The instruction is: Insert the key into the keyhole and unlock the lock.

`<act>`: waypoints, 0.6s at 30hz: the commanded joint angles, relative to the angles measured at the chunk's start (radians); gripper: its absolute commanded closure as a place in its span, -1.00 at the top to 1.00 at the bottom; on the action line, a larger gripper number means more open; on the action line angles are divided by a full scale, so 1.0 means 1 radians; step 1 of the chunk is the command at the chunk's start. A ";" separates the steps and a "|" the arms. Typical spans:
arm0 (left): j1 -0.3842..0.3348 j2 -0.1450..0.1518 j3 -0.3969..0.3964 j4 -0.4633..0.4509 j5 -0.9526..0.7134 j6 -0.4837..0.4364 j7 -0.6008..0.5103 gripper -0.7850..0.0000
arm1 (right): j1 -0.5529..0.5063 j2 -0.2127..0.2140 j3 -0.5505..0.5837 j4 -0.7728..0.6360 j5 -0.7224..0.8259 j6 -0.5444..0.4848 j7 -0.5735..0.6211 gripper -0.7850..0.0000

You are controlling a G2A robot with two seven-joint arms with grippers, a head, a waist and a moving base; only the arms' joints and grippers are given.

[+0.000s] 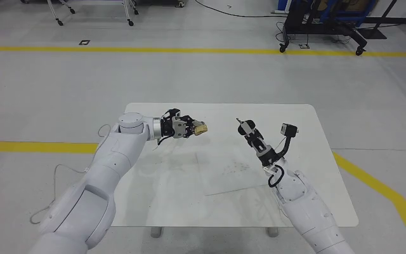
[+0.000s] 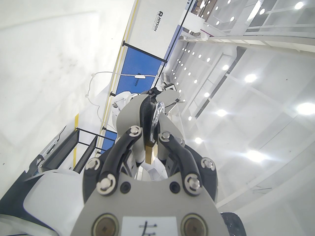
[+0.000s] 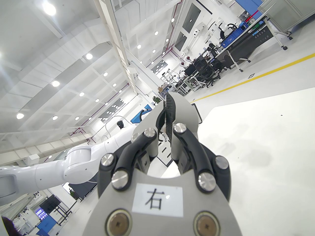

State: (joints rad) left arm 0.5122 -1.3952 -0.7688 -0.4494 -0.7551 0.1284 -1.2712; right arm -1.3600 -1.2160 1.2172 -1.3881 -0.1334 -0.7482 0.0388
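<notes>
In the top view my left gripper [image 1: 189, 128] is held above the table's back left part, shut on a brass padlock [image 1: 201, 129] that points toward the other arm. The left wrist view shows the padlock's brass body [image 2: 149, 154] and silver shackle [image 2: 157, 114] clamped between the fingers [image 2: 128, 116]. My right gripper [image 1: 245, 127] hangs a short way to the right of the padlock, shut on a thin key [image 1: 239, 120] whose tip sticks out of it. In the right wrist view the ribbed pads [image 3: 169, 109] are pressed together and the key is hidden.
The white table [image 1: 304, 127] carries a faint pale sheet [image 1: 235, 171] with small dark specks near its middle. A yellow floor line [image 1: 190, 49] runs behind the table, with carts farther back. A gap of bare table lies between the two grippers.
</notes>
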 commanded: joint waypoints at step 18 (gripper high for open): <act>0.000 0.000 0.000 0.000 0.000 0.000 0.000 -1.00 | -0.074 -0.006 -0.047 -0.361 0.280 0.694 0.127 -1.00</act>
State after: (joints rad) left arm 0.5122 -1.3952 -0.7688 -0.4493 -0.7551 0.1283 -1.2711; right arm -1.4286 -1.2223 1.1724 -1.7306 0.1540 -0.1393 0.1714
